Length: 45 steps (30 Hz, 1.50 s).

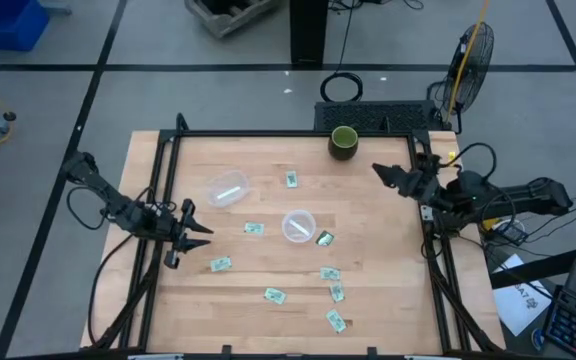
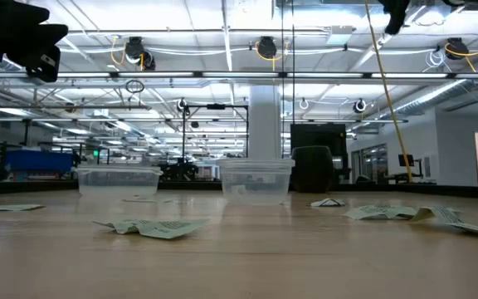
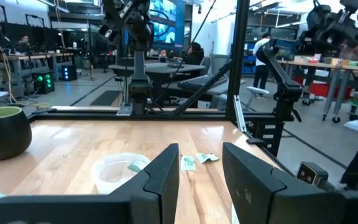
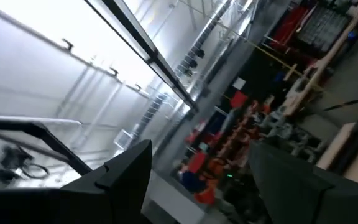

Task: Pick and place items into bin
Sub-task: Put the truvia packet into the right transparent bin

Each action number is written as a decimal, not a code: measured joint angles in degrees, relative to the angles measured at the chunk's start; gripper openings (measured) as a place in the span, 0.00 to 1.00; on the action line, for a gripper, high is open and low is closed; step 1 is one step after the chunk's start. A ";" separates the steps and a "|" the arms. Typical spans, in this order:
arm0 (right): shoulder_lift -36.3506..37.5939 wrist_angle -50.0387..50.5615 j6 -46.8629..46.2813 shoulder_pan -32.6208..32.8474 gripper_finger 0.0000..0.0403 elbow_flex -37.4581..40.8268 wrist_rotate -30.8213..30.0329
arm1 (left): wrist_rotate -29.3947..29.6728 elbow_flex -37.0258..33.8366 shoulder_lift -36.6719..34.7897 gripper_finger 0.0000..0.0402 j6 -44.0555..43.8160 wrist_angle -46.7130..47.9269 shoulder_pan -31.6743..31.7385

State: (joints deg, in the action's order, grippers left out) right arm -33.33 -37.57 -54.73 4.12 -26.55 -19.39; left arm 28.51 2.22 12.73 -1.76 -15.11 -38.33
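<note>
Several small green-and-white packets [image 1: 274, 295] lie flat on the wooden table [image 1: 368, 330], spread over its middle and near part; one shows close in the low view [image 2: 152, 226]. Two clear cups stand near the middle [image 1: 298, 225] [image 1: 228, 188]; whether either is the bin I cannot tell. My left gripper [image 1: 200, 226] [image 3: 201, 152] hovers level at the table's left edge, open, nothing between its fingers. My right gripper [image 1: 378, 172] [image 4: 201, 155] is raised high at the right edge, tipped up toward the ceiling, open and empty.
A dark green cup [image 1: 343, 141] [image 3: 2, 132] stands at the far edge. A black frame [image 1: 288, 133] runs round the table. The nearer clear cup [image 3: 118, 169] and two packets [image 3: 194, 160] lie ahead of my left gripper. People and workbenches are beyond the table.
</note>
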 joint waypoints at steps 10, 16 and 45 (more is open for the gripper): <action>-12.38 -8.94 -4.22 0.00 0.64 -2.98 5.95 | 0.01 0.00 0.01 0.32 0.00 -0.07 0.00; -20.11 4.05 2.93 -0.04 0.64 -14.06 13.01 | 0.90 0.00 0.00 0.32 4.68 -0.04 0.07; -45.59 57.08 15.47 2.70 0.64 -23.21 14.80 | 6.66 0.00 0.00 0.32 7.56 0.35 0.07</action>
State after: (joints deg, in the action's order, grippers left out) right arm -78.92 19.50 -39.25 6.82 -49.75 -4.59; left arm 35.18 2.22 12.73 5.80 -14.76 -38.26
